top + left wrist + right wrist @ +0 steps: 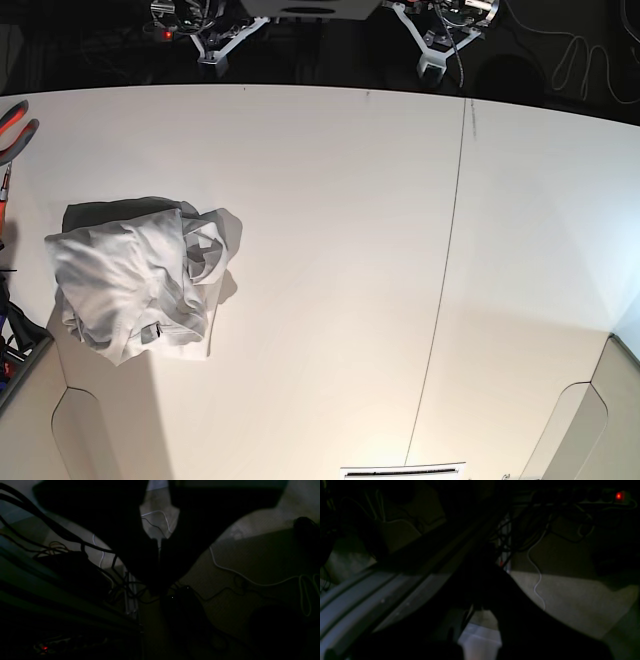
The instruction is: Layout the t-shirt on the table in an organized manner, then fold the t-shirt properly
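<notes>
The crumpled white cotton t-shirt [140, 285] lies near the wide matte white worktop's [330, 250] edge, well apart from both tools; bare surface spreads beyond it. The left tool [159, 545] and right tool [472, 610] are closed, empty, off the worktop.

White t-shirt [135, 282] crumpled in a heap, left side of white table [330, 250], dark seam

The t-shirt [135, 285] at the left is soft white cloth, matt and heavily creased, with a ribbed collar band. The table [340, 250] is a smooth matt white surface, broken by a thin dark seam [445, 270] to the right. Below it, the floor [570, 600] looks like rough, matt carpet, crossed by a smooth white cable [537, 580].
</notes>
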Action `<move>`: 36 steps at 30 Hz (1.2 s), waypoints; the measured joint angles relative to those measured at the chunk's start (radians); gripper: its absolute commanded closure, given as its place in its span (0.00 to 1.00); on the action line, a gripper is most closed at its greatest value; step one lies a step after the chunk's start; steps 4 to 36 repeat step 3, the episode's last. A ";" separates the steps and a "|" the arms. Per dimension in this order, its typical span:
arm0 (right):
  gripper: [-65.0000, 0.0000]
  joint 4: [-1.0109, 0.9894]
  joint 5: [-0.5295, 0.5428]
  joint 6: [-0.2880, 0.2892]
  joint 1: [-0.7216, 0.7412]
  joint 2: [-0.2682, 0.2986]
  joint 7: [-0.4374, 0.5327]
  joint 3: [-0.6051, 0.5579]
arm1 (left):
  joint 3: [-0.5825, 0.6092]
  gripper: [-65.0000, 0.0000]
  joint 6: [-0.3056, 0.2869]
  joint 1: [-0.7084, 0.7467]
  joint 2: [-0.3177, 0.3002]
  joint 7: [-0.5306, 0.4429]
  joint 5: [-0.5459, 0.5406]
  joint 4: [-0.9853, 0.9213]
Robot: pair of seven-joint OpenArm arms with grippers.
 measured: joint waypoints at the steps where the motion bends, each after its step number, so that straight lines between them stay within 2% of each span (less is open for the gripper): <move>1: 1.00 0.000 0.000 0.000 0.002 0.000 0.000 0.000 | 0.000 0.98 0.000 0.000 0.000 0.000 0.000 0.000; 36: 1.00 0.000 0.000 0.000 0.002 0.000 0.000 0.000 | 0.000 0.98 0.000 0.000 0.000 0.000 0.000 0.000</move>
